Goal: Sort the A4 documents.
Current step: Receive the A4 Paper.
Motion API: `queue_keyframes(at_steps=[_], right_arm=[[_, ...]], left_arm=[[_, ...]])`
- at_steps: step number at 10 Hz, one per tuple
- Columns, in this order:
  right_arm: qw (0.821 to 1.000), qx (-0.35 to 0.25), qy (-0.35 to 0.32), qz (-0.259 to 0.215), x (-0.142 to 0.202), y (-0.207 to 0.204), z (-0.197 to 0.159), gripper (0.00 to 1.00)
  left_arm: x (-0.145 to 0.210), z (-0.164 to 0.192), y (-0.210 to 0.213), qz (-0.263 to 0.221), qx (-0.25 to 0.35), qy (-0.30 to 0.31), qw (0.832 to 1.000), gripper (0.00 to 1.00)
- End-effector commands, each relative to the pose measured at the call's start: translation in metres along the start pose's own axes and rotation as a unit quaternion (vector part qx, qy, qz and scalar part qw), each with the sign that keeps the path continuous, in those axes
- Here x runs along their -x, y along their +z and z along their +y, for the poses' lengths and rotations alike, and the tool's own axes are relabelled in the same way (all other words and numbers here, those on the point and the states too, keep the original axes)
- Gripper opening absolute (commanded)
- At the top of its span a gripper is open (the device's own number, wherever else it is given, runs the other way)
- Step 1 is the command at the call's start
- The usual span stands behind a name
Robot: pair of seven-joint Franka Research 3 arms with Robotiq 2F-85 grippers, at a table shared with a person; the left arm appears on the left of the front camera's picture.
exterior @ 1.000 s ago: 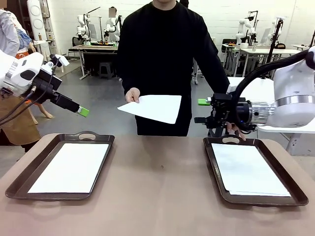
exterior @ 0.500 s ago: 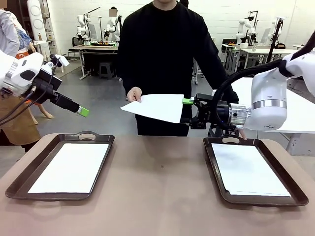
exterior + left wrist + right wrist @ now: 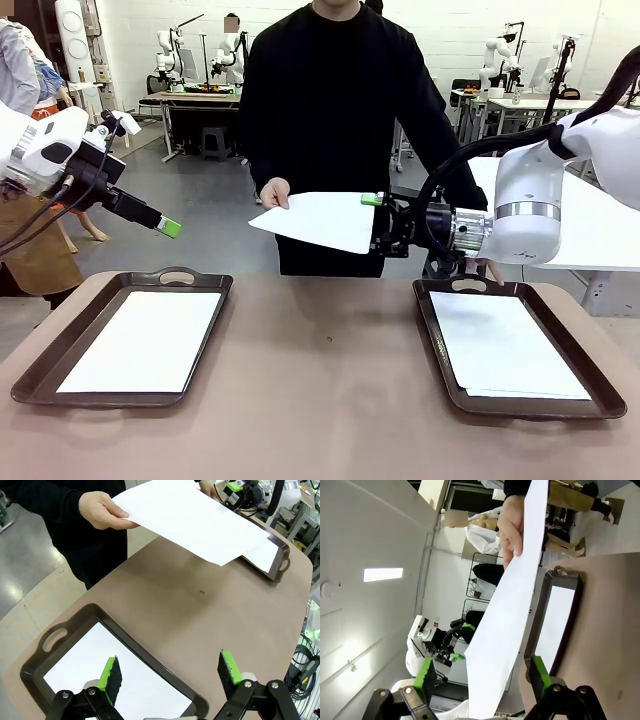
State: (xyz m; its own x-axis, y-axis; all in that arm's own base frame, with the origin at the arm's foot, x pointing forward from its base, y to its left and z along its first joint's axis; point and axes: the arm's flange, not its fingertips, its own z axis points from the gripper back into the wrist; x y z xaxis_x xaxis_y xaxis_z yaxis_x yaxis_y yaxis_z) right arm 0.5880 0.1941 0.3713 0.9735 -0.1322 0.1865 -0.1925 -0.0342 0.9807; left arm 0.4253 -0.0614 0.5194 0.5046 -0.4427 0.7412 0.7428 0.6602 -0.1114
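Two dark brown handled trays rest on the brown surface (image 3: pixel 320 400). The left tray (image 3: pixel 70 345), at about 8 o'clock in the front view, contains one white A4 sheet (image 3: pixel 145 340) lying flat within its rim; the right tray (image 3: pixel 600 395), at about 4 o'clock, contains a small stack of white A4 sheets (image 3: pixel 505 345), a lower sheet's edge showing along the near side. Above the far edge of the surface, near 12 o'clock, a person in a black top holds a third white A4 sheet (image 3: pixel 320 220) out over the surface, gripping its corner with one hand (image 3: pixel 272 192); the sheet is roughly level and clear of both trays. The right hand (image 3: pixel 374 220) of the robot, on its horizontally extended arm, meets the opposite edge of this held sheet; in the right wrist view the sheet passes between the green pads (image 3: pixel 426 676), which stand apart on either side of it without visibly pressing it. The left hand (image 3: pixel 168 228) hangs in the air at about 9 o'clock, above and beyond the left tray, its fingers spread and carrying nothing; the left wrist view shows its two green pads (image 3: pixel 111 679) well apart over the left tray. The person's other hand (image 3: pixel 485 268) rests at the far handle of the right tray.
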Motion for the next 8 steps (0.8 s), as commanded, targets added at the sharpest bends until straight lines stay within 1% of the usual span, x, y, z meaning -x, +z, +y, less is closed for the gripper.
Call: queue_keyframes(at_steps=[1, 2, 3, 4, 5, 6, 7, 8], right_arm=[[1.0, -0.006, -0.013, -0.009, -0.006, -0.015, -0.007, 0.86], [1.0, -0.008, -0.024, -0.003, -0.005, -0.017, -0.01, 0.8], [1.0, -0.009, -0.029, -0.001, -0.005, -0.018, -0.014, 0.68], [0.999, -0.01, -0.032, 0.0, -0.005, -0.019, -0.016, 0.61], [0.999, -0.013, -0.034, 0.003, -0.006, -0.02, -0.017, 0.5], [0.999, -0.014, -0.035, 0.004, -0.006, -0.021, -0.018, 0.42], [0.999, -0.016, -0.037, 0.004, -0.006, -0.021, -0.019, 0.31], [0.999, -0.017, -0.037, 0.005, -0.005, -0.02, -0.019, 0.24]], left_arm=[[0.002, 0.0, -0.001, 0.0, 0.003, -0.008, 1.0, 1.0], [0.002, 0.0, -0.001, 0.0, 0.003, -0.008, 1.0, 1.0], [0.002, 0.0, -0.001, 0.0, 0.003, -0.008, 1.0, 1.0], [0.002, 0.0, -0.001, 0.0, 0.003, -0.008, 1.0, 1.0], [0.002, 0.0, -0.001, 0.0, 0.003, -0.008, 1.0, 1.0], [0.002, 0.0, -0.001, 0.0, 0.003, -0.008, 1.0, 1.0], [0.002, 0.0, -0.001, 0.0, 0.003, -0.008, 1.0, 1.0], [0.002, 0.0, -0.001, 0.0, 0.003, -0.008, 1.0, 1.0]])
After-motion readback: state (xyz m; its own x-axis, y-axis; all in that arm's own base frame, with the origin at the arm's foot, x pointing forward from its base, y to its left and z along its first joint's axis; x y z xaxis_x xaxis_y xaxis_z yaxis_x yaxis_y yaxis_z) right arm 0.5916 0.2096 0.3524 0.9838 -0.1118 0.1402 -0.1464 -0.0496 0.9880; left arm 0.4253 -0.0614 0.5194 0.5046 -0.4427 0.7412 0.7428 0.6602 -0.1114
